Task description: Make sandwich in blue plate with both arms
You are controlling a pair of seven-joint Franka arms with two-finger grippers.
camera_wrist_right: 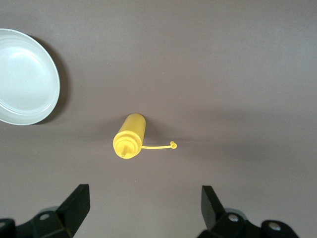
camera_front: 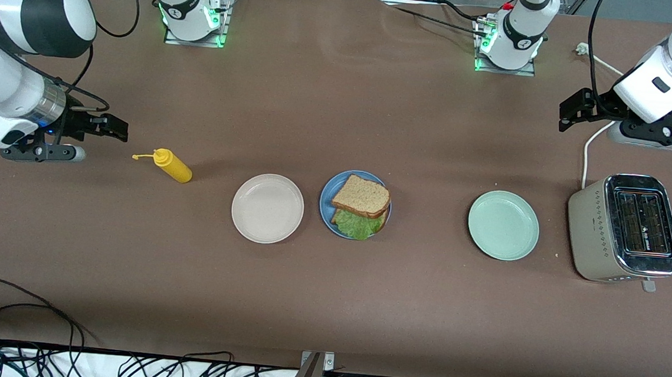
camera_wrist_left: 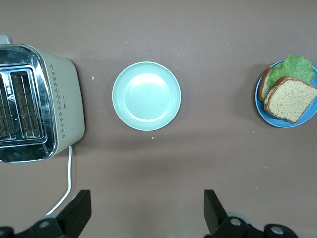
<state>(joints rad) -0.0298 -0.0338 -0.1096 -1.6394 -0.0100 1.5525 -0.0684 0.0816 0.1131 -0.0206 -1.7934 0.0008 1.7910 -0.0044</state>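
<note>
- Front view: sandwich (camera_front: 360, 201) resting on the blue plate (camera_front: 329, 197) at mid-table, top bread slice shifted off the lower one, green lettuce (camera_front: 358, 224) poking out on the camera-near side.
- Beige plate (camera_front: 267, 208) just beside the blue plate toward the right arm's end; mint-green plate (camera_front: 503, 225) well apart toward the left arm's end; toaster (camera_front: 625, 227) nearest that end, its slots facing up.
- Yellow squeeze bottle (camera_front: 172, 165) standing upright toward the right arm's end, cap tether trailing from the nozzle.
- Right gripper (camera_front: 109, 127) hanging over bare table near the bottle, holding nothing; left gripper (camera_front: 572, 110) up over the table above the toaster's white cable (camera_front: 589, 148), also holding nothing. Both arms waiting.
- Left wrist view: fingers (camera_wrist_left: 77, 210) spread wide apart over bare table; toaster (camera_wrist_left: 39, 101), mint-green plate (camera_wrist_left: 146, 95) and sandwich (camera_wrist_left: 290, 96) on the blue plate (camera_wrist_left: 275, 119) all in sight.
- Right wrist view: fingers (camera_wrist_right: 74, 201) spread wide apart, nothing between; squeeze bottle (camera_wrist_right: 130, 135) between them farther off, beige plate (camera_wrist_right: 25, 77) at the frame edge.
</note>
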